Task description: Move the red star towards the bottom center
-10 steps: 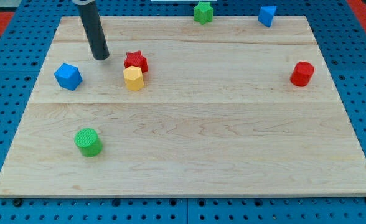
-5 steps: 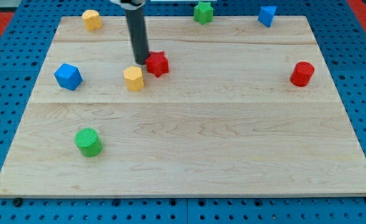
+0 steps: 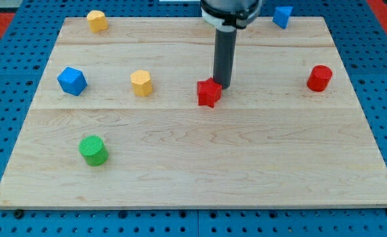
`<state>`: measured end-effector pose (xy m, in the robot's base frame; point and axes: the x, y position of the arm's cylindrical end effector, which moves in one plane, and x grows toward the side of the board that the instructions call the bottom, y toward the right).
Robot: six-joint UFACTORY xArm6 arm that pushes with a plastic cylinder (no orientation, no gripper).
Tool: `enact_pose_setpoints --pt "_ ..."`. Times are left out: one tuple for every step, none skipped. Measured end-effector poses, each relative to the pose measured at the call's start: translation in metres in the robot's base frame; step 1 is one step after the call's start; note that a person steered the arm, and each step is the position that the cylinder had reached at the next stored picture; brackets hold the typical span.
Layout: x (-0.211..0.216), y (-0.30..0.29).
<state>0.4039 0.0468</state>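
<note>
The red star (image 3: 208, 92) lies a little above the middle of the wooden board (image 3: 200, 164). My tip (image 3: 222, 85) rests against the star's upper right side, touching it. The dark rod rises straight up from there to the view's top edge.
A yellow block (image 3: 141, 83) lies left of the star. A blue block (image 3: 72, 80) is further left. A green cylinder (image 3: 93, 150) sits at lower left. A red cylinder (image 3: 319, 78) is at right. A second yellow block (image 3: 97, 20) and a blue block (image 3: 282, 16) lie along the top.
My tip has swept right across the board, pushing the red star right and slightly down, away from the yellow block. The rod now hides the green block at the top.
</note>
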Motion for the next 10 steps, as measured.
enact_pose_setpoints --pt "0.012 -0.016" --pt "-0.005 -0.019" --pt "-0.001 -0.040" --pt "0.017 -0.047" --pt "0.040 -0.071" --pt "0.040 -0.093" --pt "0.036 -0.129" --pt "0.046 -0.145" --pt "0.070 -0.097" --pt "0.084 -0.046"
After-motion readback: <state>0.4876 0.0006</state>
